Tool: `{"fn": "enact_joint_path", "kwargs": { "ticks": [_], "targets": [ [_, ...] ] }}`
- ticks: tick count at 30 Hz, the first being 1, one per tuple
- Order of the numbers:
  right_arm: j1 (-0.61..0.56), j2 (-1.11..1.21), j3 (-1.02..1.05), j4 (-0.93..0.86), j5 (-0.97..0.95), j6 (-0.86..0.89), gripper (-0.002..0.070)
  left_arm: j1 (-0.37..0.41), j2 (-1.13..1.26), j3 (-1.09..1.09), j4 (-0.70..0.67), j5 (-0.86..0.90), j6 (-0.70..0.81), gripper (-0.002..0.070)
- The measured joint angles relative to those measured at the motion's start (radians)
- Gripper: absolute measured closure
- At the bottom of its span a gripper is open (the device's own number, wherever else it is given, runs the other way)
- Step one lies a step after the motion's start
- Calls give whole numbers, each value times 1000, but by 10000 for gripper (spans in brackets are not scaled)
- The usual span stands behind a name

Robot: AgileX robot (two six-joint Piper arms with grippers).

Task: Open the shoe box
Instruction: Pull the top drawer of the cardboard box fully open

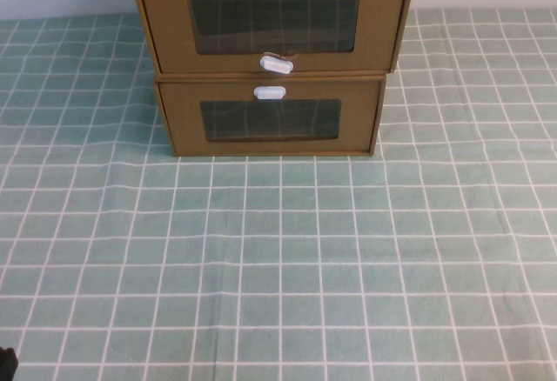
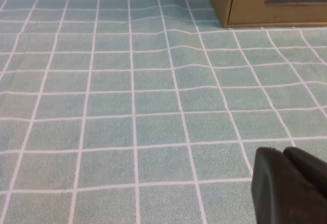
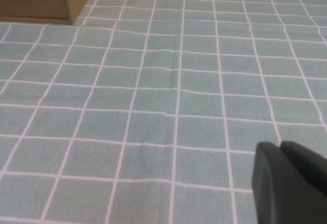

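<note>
Two are stacked at the far middle of the desk (image 1: 278, 268): the upper shoe box (image 1: 165, 24) sits squarely on the lower shoe box (image 1: 183, 127). Neither is open, so by my reckoning nothing of the task is done yet. Each has a flat brown front with a dark pane, the upper window (image 1: 274, 24) and the lower window (image 1: 271, 120), and a small white pull. The upper handle (image 1: 277, 64) lies low on its front and a little tilted. The lower handle (image 1: 270, 93) lies high on its front, so the two are close together, one just above the other. Both fronts look flush with their shells, and I see no gap that would mean a drawer has started out.

My left hand (image 2: 284, 153) is near me on the left, low over the green checked cloth (image 2: 127, 106), its fingers pressed together and holding nothing. My right hand (image 3: 281, 150) is near me on the right, fingers together too, and empty. Both are well apart from the boxes: each wrist view catches only a near bottom corner of the stack, far across the cloth.

What is left is all of it, as I judge. I must choose a box, carry one hand across, spread its fingers, close them on a white handle and draw that front toward me. With the handles so small and so close together, I will need a careful aim.
</note>
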Motion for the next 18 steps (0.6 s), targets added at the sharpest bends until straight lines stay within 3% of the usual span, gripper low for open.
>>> {"fn": "enact_joint_path", "kwargs": {
  "ticks": [18],
  "targets": [
    [0,0,0,0,0,0,690,0,0,0,4,0,0,680]
  ]
}}
